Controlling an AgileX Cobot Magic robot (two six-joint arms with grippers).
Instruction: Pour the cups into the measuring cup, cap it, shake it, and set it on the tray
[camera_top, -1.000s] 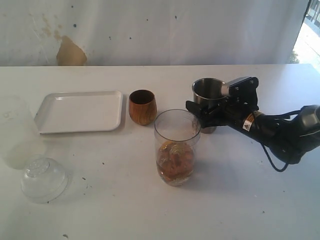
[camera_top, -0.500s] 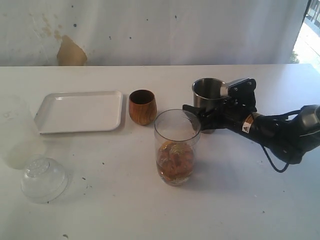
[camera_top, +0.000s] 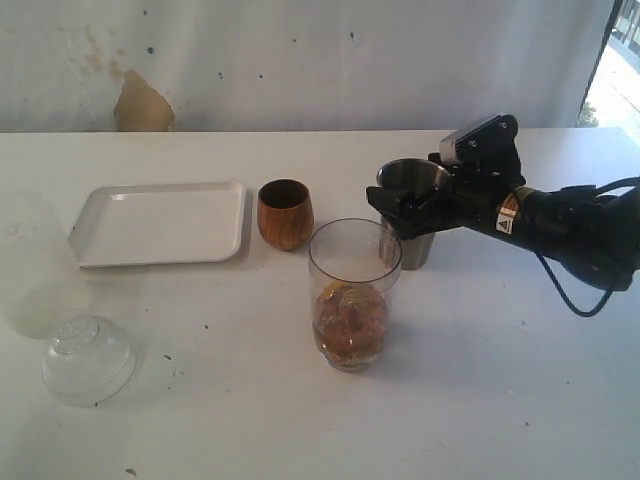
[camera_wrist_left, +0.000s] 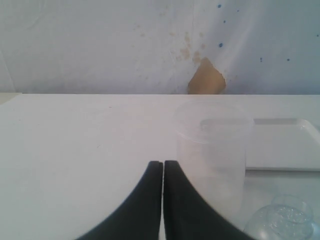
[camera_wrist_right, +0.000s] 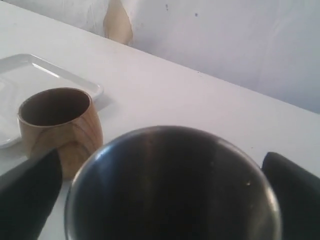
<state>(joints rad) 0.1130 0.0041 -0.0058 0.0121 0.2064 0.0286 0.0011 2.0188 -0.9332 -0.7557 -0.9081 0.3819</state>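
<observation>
Right gripper (camera_top: 404, 203), jaws wide astride the upright steel tumbler (camera_top: 412, 246); measuring cup (camera_top: 354, 285) sits just beside, at seven o'clock.

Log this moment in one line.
right gripper open, straddling steel tumbler; left gripper shut, empty; measuring cup part-filled, uncapped; cap on table

Frosted translucent container (camera_top: 35, 265) on white table (camera_top: 520, 400), pale backdrop (camera_top: 300, 60), perhaps cloth, tan patch (camera_top: 140, 105)
</observation>
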